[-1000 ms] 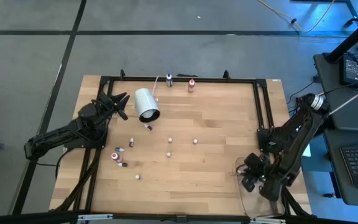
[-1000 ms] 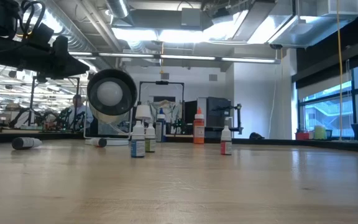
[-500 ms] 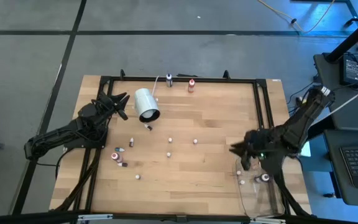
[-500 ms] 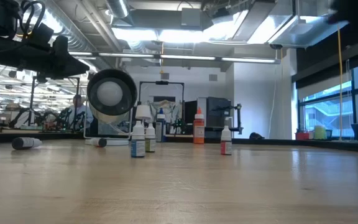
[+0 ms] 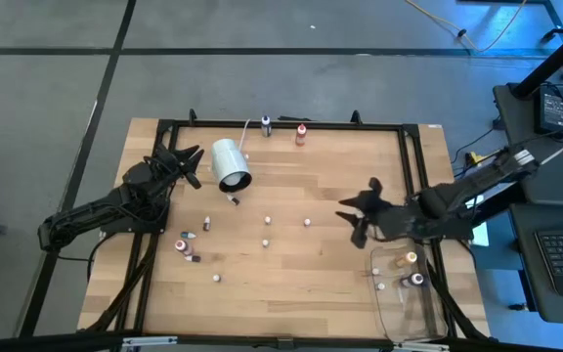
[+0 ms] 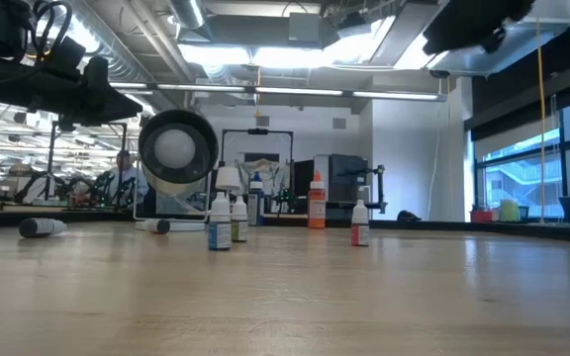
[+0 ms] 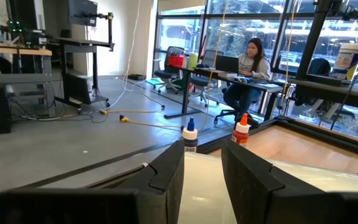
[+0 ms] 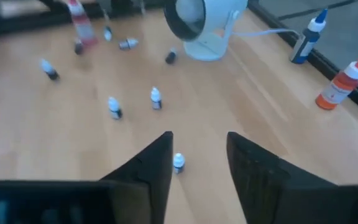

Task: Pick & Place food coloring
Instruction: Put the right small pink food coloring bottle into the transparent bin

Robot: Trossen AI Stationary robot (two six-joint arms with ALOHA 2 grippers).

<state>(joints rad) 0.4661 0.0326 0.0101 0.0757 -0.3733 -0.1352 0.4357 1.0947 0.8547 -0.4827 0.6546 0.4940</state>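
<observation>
Several tiny food coloring bottles stand or lie on the wooden table, among them one (image 5: 307,223) at mid-table, two (image 5: 267,219) (image 5: 265,242) left of it, and a cluster (image 5: 184,244) farther left. More lie in the clear container (image 5: 428,313) at the near right. My right gripper (image 5: 352,220) hovers open above the table, right of the mid-table bottle (image 8: 178,162), which shows ahead of its fingers and untouched. My left gripper (image 5: 192,162) waits level at the far left beside the white cylinder (image 5: 231,164), fingers slightly apart.
A blue-capped bottle (image 5: 266,124) and a larger orange bottle (image 5: 302,132) stand at the far edge. A black frame (image 5: 413,166) borders the table. Bare wood lies between the mid-table bottles and the container. A person (image 7: 250,62) sits at a desk beyond the table.
My right gripper has risen from over the clear container at the near right and swung toward the table's middle and far side, rolling as it went. The bottles in the container, hidden by the arm before, now show. The left arm kept still.
</observation>
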